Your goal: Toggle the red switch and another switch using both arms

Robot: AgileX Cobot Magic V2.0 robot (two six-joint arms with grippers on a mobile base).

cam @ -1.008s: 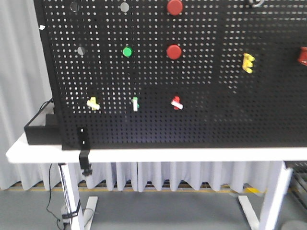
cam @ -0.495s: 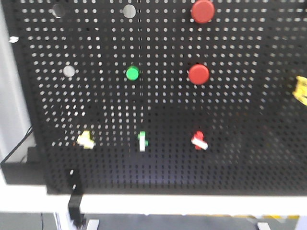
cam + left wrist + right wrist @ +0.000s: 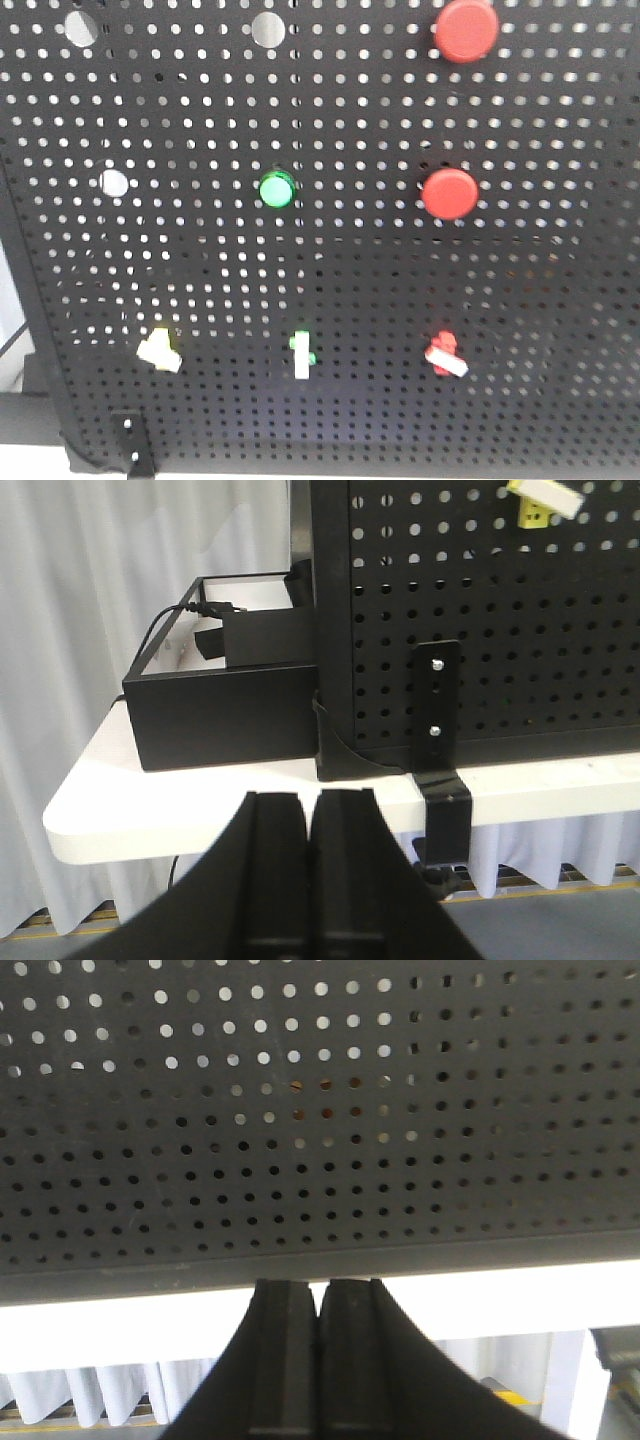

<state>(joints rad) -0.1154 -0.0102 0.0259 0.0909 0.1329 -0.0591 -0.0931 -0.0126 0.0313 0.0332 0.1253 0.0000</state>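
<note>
The left gripper [image 3: 310,880] and right gripper [image 3: 318,1360], fingers pressed together and empty (likely a blunt tip for flicking levers), hang at bench [image 3: 200,805] level below the bottom row of the pegboard [image 3: 520,290], where the red switch [image 3: 445,355] sits rightmost, the yellow switch [image 3: 160,348] leftmost.

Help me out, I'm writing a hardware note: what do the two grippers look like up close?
Both look alike. The left gripper is matte black, with two flat, square-ended fingers that broaden into curved shoulders lower down. The right gripper has the same blocky black fingers and flared base. No cables, labels or markings show on either, and the arms behind them are out of view.
</note>
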